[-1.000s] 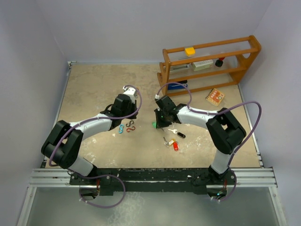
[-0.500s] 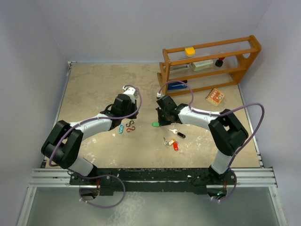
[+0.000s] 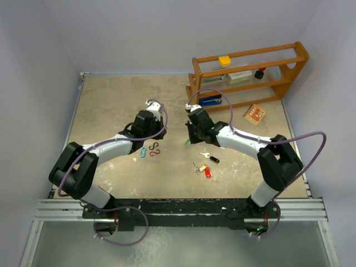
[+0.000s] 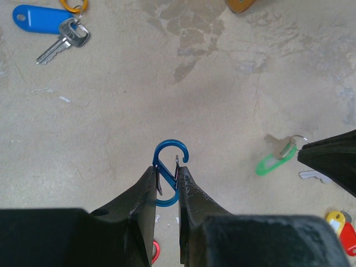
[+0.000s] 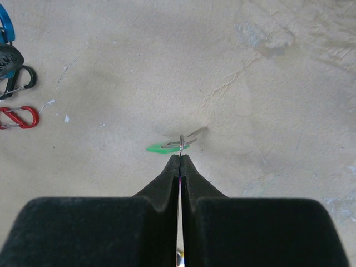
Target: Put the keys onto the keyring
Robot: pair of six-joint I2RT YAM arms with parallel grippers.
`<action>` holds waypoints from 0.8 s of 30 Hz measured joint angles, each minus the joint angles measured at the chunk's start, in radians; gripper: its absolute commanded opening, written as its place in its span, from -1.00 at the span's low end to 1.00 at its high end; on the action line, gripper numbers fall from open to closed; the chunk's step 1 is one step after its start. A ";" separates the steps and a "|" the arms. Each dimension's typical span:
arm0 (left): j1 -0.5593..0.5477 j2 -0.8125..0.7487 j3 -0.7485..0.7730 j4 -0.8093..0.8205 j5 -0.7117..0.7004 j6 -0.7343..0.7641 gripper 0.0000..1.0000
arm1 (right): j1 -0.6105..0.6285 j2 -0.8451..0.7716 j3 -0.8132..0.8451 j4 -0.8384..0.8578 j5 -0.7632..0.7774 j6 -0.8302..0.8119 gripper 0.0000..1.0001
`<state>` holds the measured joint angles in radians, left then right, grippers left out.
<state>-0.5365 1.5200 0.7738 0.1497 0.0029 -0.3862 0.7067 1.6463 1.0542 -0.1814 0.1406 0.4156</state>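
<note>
Blue S-clip (image 4: 167, 143) is what you have in the left claw (image 4: 167, 169). The jaws are closed on its lower loop and the upper loop stands clear past the tips.

- Under that claw, near its right side: a black S-clip (image 3: 151, 146) and a red S-clip (image 3: 155, 151) lie close together on the table (image 3: 111, 105).
- Far ahead of the left claw and off to its left: a blue-tagged key (image 4: 41, 18) lies flat, its silver blade beside the tag.
- Ahead of the left claw and to its right: the green-tagged key (image 4: 275, 161), right at the dark tip of your other claw.

Right claw (image 5: 179, 158): jaws pressed fully together, nipping the green-tagged key at its small ring. The green tag sticks out left of the tips, seen edge-on. The tag is clear of the table.

Back of the right claw, toward the arm bases, three more keys lie loose in a small cluster:
- a black-headed key (image 3: 213, 159)
- a yellow-tagged key (image 3: 202, 168)
- a red-tagged key (image 3: 207, 173)

Beyond the right claw, far right: a wooden rack (image 3: 250, 72) against the wall.
</note>
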 measured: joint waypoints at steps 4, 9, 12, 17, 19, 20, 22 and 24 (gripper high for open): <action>0.000 0.000 -0.003 0.038 0.047 0.000 -1.00 | 0.000 -0.019 -0.023 0.035 0.000 -0.074 -1.00; 0.000 -0.010 -0.015 0.096 0.122 0.002 -1.00 | -0.003 -0.081 -0.079 0.101 -0.019 -0.165 -1.00; -0.003 -0.019 -0.020 0.123 0.168 0.004 -1.00 | -0.008 -0.123 -0.121 0.163 -0.055 -0.216 -1.00; -0.008 -0.032 -0.020 0.150 0.220 0.012 -1.00 | -0.008 -0.180 -0.185 0.253 -0.115 -0.293 -1.00; -0.014 -0.032 -0.020 0.150 0.238 0.014 -1.00 | -0.008 -0.185 -0.192 0.275 -0.138 -0.319 -1.00; -0.017 -0.032 -0.020 0.148 0.246 0.016 -1.00 | -0.008 -0.185 -0.193 0.282 -0.148 -0.328 -1.00; -0.026 -0.031 -0.014 0.138 0.260 0.026 -1.00 | -0.008 -0.185 -0.195 0.300 -0.170 -0.349 -1.00; -0.036 -0.028 -0.003 0.124 0.270 0.037 -1.00 | -0.008 -0.185 -0.195 0.311 -0.188 -0.364 -1.00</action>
<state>-0.5724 1.4921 0.7712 0.2741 0.2733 -0.3496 0.6991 1.4609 0.8593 0.1295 -0.0479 0.0521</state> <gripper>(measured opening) 0.147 0.005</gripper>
